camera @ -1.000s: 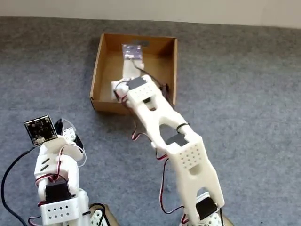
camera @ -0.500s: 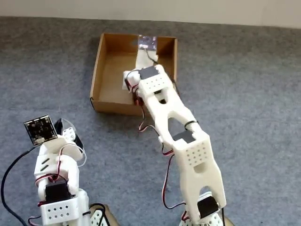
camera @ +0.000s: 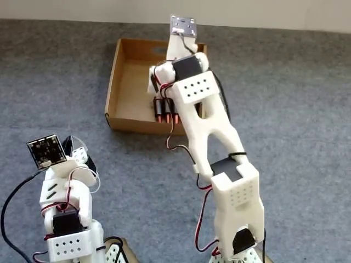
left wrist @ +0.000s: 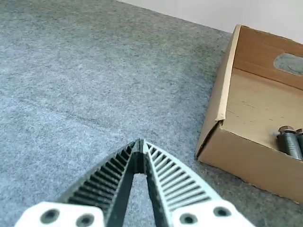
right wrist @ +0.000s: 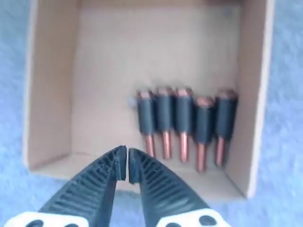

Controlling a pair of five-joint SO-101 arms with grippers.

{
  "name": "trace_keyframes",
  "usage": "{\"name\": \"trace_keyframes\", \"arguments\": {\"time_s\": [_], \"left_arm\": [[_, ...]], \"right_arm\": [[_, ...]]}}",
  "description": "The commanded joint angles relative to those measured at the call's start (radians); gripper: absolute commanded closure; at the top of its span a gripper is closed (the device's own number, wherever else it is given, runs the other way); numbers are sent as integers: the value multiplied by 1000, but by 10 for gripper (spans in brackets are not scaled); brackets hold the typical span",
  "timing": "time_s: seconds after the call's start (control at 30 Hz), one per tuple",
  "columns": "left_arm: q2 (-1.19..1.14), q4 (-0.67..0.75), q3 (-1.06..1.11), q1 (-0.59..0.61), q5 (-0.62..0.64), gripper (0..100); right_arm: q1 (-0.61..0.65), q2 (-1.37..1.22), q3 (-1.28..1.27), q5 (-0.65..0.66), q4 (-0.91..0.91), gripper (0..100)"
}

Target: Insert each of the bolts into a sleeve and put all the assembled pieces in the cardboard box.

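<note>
The cardboard box [camera: 114, 82] sat open on the grey carpet [camera: 285, 98], out in front of both arms. Inside it, a row of assembled pieces [right wrist: 183, 116] lay side by side along the near wall, touching or nearly so. Dark sleeves [right wrist: 164, 113] sat around copper-coloured bolts [right wrist: 182, 146], whose bare shanks pointed toward that wall. The right wrist view was soft, but there appeared to be five pieces.

The right arm [camera: 203, 115] stretched out over the box's near wall and hid part of the row in the high view. The right gripper [right wrist: 127, 156] hung above the near wall, just beside one end of the row. Its jaws were drawn together with only a hairline between the tips and held nothing.

The left arm [camera: 66, 186] stood folded, well apart from the box. The left gripper [left wrist: 139, 145] pointed mostly forward over bare carpet, its ribbed jaws pressed together at the tips and empty. In the left wrist view, a corner of the box showed, with the heads of two pieces just inside the near wall.
</note>
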State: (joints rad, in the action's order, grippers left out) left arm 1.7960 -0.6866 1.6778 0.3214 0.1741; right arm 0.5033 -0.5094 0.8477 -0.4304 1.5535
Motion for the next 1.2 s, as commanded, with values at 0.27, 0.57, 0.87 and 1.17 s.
{"name": "trace_keyframes", "arguments": {"time_s": [0.27, 0.57, 0.87, 1.17], "left_arm": [[13, 18, 18, -16, -8, 993], [13, 18, 18, -19, -8, 993], [13, 18, 18, -30, -8, 993], [13, 17, 16, -64, -11, 993]], "right_arm": [[30, 357, 85, 51, 209, 993], [-13, 734, -392, 74, 61, 993], [-125, 1371, -1388, 143, -460, 993], [-245, 1933, -1963, 143, -630, 989]]}}
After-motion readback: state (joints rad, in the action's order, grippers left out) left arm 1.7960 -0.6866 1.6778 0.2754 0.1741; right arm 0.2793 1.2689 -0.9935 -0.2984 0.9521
